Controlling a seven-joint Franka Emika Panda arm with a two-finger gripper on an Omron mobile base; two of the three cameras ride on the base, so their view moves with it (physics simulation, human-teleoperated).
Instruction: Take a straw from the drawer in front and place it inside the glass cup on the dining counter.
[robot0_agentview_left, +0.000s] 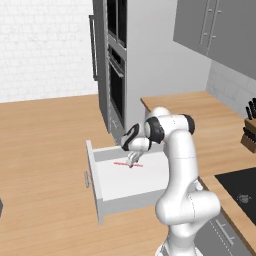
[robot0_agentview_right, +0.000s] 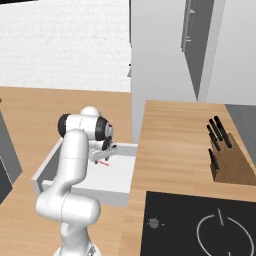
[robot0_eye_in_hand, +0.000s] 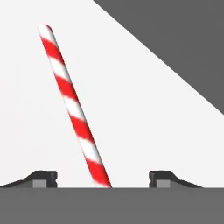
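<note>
the straw (robot0_eye_in_hand: 72, 103) looks smooth and glossy, candy-striped red and white; the drawer (robot0_agentview_left: 125, 185) is plain matt white; the worktop (robot0_agentview_right: 175, 140) shows light wood grain.

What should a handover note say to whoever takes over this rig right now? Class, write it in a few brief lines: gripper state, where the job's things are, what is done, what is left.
Gripper: down inside the open drawer, jaws apart on either side of the straw, not touching it.
Straw: lies flat on the drawer floor, red and white striped, running between the two fingertips in the hand view.
Done: drawer is pulled out, arm lowered over the straw.
Left: close on the straw, lift it out, carry it to the glass cup on the dining counter and drop it in.
</note>
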